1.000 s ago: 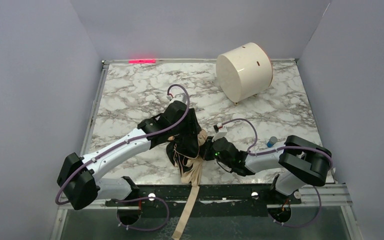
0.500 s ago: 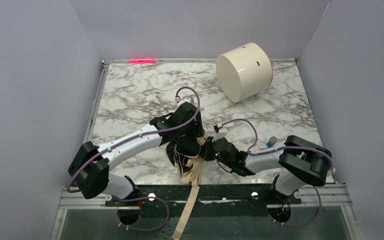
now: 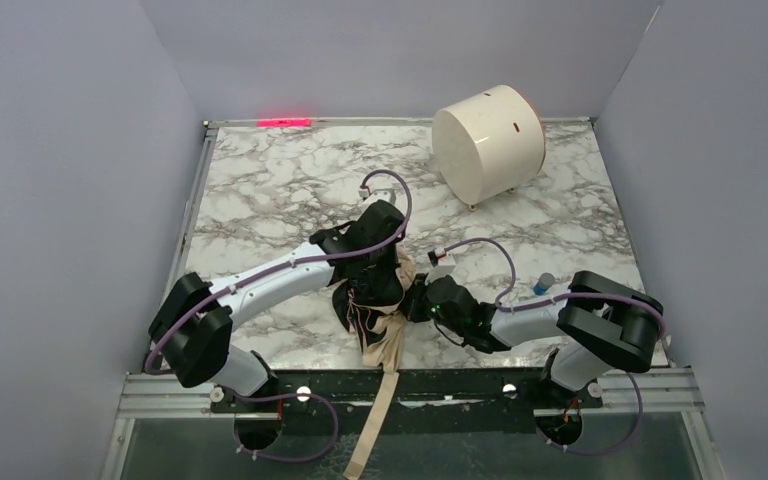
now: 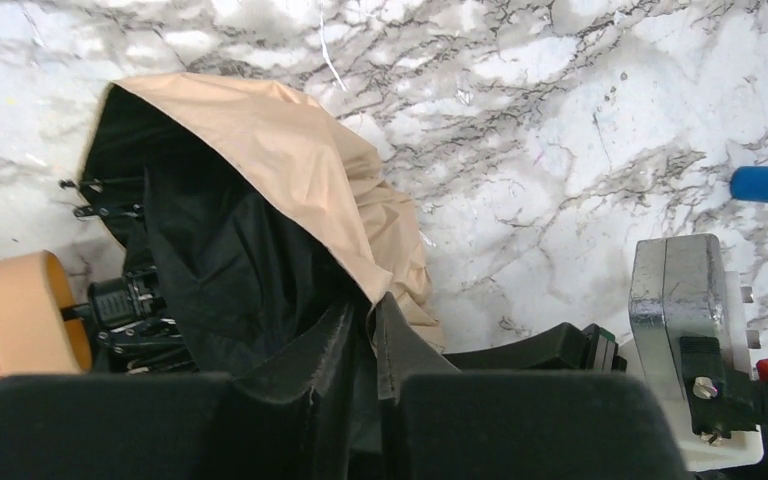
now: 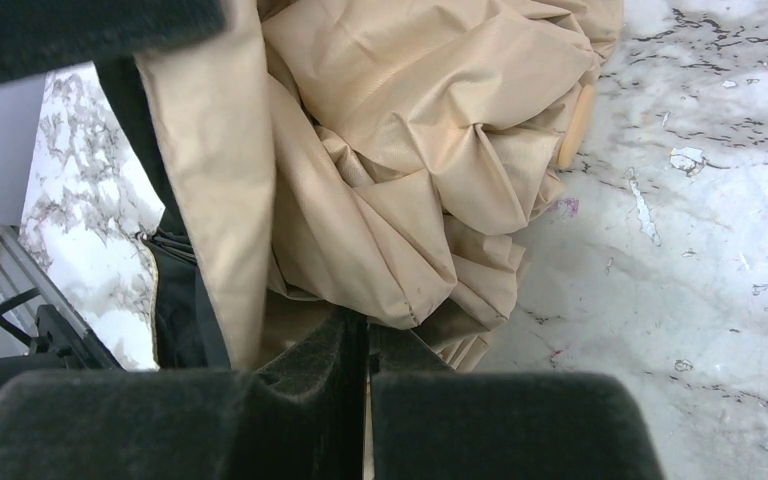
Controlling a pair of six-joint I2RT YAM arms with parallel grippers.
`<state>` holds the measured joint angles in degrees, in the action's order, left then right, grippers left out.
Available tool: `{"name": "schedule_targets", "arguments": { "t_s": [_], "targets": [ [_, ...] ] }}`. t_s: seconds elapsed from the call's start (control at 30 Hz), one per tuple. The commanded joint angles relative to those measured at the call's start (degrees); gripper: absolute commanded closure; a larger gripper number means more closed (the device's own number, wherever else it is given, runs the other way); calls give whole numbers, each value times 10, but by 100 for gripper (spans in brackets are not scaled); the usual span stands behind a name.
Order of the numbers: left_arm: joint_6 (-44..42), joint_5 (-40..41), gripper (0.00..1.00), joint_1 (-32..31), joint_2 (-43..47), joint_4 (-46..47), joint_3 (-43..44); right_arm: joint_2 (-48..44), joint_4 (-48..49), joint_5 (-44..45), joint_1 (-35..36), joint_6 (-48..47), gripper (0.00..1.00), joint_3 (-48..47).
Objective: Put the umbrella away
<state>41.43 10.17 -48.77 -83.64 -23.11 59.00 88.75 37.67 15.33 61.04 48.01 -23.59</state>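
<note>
Umbrella [image 3: 380, 312] held by fabric only.
Left hand [image 4: 370, 335] and right hand [image 5: 360, 345] are closed on loose cloth; opposed pulling could slip or tear it.

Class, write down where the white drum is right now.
In the top view the white drum sits at the far right corner of the table, well apart from the umbrella.

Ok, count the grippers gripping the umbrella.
2: the left gripper pinches the umbrella fabric at its far end, and the right gripper is shut on fabric at its right side.
</note>
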Motion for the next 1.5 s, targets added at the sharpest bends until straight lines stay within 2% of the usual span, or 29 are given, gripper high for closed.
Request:
{"name": "schedule_targets", "arguments": {
  "t_s": [0.0,0.03,0.2,0.37,0.53,0.7,0.87,0.97,1.1,1.2,1.27,1.47],
  "targets": [
    [-35,48,95,-1,-2,-24,29,11,-34,12,0,-2,94,18],
    [-39,51,100,-1,-2,-28,32,11,-34,12,0,-2,94,18],
    [-67,65,100,0,18,-37,50,14,-34,12,0,-1,94,18],
    [-117,-7,100,1,81,16,44,13,-35,16,0,6,94,18],
    [-132,-96,100,1,170,103,-24,13,-37,19,0,10,94,15],
    [-116,-154,100,1,236,127,-105,13,-40,17,0,14,94,14],
    [-64,-148,100,0,291,143,-192,14,-43,16,0,11,94,9],
    [-54,-124,70,1,281,142,-177,17,-43,15,0,13,94,10],
    [-69,-106,49,0,237,121,-112,18,-40,12,0,16,94,13],
    [-80,-86,38,0,207,96,-69,16,-42,13,0,16,94,13],
    [-80,-77,23,-1,192,76,-50,14,-44,16,0,14,94,13],
    [-61,-3,18,-13,132,-32,16,12,-45,18,0,15,94,15]
  ]
}}
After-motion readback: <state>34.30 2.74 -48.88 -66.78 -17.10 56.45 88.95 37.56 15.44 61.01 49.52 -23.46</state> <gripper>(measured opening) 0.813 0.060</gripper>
